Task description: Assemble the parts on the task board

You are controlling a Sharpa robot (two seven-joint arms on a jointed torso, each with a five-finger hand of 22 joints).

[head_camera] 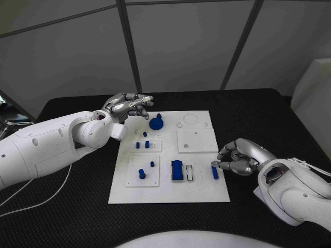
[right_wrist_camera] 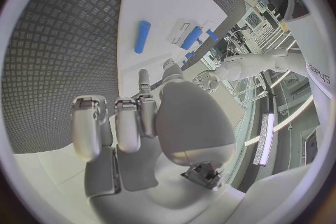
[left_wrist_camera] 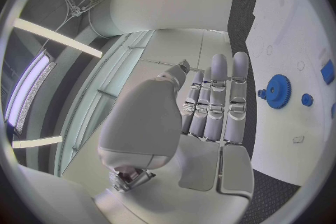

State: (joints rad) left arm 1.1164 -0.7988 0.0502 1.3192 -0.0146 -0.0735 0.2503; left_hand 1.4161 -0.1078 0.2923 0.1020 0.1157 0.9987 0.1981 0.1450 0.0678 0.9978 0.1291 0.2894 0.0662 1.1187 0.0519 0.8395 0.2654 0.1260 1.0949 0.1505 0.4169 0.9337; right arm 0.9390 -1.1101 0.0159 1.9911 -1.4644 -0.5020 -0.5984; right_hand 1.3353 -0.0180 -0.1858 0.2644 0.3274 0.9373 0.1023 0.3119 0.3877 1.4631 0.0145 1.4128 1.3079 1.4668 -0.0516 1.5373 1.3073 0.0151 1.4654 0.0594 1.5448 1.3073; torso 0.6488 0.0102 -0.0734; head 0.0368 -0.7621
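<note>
Your right hand [head_camera: 238, 158] hovers with fingers curled on nothing, just beside the blue peg [head_camera: 214, 172] lying on the task board [head_camera: 199, 194]. The peg looks light, stiff and prone to roll; pinch its middle. Your left hand [head_camera: 128, 107], empty and half-curled, hangs near the gear [head_camera: 156, 123].

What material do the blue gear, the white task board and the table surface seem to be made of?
Blue gear: likely plastic, matte, evenly coloured, with no metallic glint on its teeth.
Task board: probably plastic or painted sheet, smooth and matte white, with flat raised panels.
Table: a black covering with a fine raised pattern, perhaps rubber or textured matting; the exact material cannot be told.
</note>
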